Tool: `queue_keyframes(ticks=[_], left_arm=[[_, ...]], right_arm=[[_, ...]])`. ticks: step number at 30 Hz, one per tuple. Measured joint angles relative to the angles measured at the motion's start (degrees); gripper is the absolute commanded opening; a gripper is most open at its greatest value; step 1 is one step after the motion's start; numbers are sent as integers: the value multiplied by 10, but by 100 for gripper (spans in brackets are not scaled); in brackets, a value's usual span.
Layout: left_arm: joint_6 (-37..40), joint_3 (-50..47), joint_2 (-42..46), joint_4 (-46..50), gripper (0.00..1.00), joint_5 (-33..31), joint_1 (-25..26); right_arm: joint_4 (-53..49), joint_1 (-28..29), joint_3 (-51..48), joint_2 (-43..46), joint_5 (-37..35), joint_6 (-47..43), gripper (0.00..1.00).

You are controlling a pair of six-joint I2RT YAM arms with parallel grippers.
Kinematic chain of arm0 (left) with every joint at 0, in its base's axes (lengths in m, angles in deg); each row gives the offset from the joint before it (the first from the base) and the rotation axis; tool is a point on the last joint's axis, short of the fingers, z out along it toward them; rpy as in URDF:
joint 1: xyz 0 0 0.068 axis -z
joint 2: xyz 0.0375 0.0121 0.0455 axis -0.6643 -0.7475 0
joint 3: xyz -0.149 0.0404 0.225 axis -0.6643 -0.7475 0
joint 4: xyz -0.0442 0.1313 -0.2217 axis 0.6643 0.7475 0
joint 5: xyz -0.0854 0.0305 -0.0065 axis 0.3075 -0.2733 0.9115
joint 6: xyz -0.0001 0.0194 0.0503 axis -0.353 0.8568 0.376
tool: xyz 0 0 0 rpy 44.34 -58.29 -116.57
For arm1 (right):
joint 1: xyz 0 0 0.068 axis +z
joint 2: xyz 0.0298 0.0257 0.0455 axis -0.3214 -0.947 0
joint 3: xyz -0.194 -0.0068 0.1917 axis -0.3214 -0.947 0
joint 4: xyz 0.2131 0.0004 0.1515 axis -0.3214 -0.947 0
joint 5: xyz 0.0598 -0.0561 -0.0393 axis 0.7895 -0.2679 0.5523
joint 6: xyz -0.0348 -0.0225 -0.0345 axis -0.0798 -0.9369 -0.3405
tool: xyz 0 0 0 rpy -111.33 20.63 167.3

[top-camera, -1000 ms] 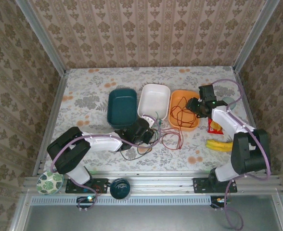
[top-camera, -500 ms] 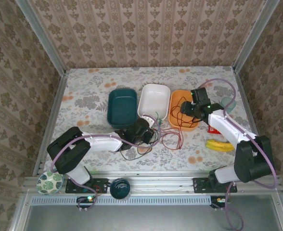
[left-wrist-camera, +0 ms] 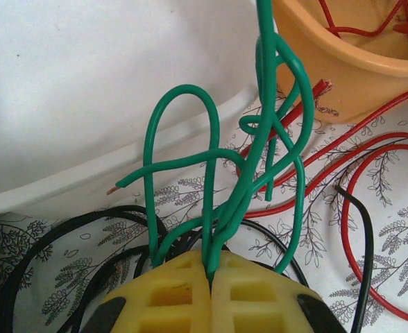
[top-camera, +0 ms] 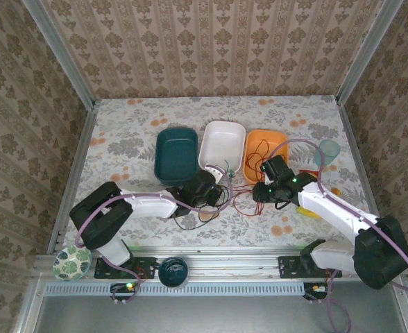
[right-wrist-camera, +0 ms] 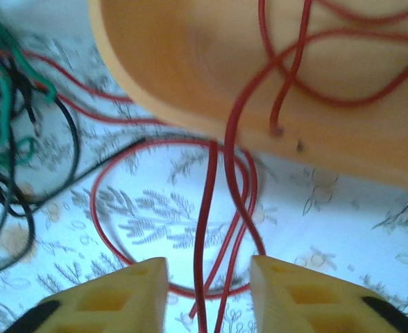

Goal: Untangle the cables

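The cables lie tangled in front of the trays. My left gripper (top-camera: 212, 189) (left-wrist-camera: 211, 269) is shut on a bundle of green cable (left-wrist-camera: 259, 139) that loops up beside the white tray (left-wrist-camera: 86, 104). Black cable (left-wrist-camera: 51, 243) (top-camera: 190, 222) curls under and around it. A red cable (top-camera: 249, 201) (right-wrist-camera: 211, 208) runs from the orange tray (top-camera: 265, 147) (right-wrist-camera: 190, 62) down into loops on the table. My right gripper (top-camera: 259, 193) (right-wrist-camera: 209, 291) hangs low over those loops, open, with red strands passing between its fingers (right-wrist-camera: 121, 295) untouched.
A teal tray (top-camera: 176, 154) stands left of the white tray (top-camera: 221, 142). A teal cup (top-camera: 327, 149) sits at the far right. At the near rail are a patterned bowl (top-camera: 72, 262) and a dark bowl (top-camera: 173, 270). Walls close in three sides.
My right arm swung from over the orange tray toward the near left and down onto the red loops, its jaws narrowing. The left arm and its green bundle stayed put.
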Motion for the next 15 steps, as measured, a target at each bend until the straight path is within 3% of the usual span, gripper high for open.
queue_keyframes(ticks=[3,8,15], left_arm=[[0,0,-2,-3,0,0,0],[0,0,-2,-4,0,0,0],[0,0,-2,-4,0,-2,0]], right_arm=[[-3,3,0,-27,10,-8,0],[0,3,4,-19,8,-5,0],[50,3,26,152,-47,21,0]])
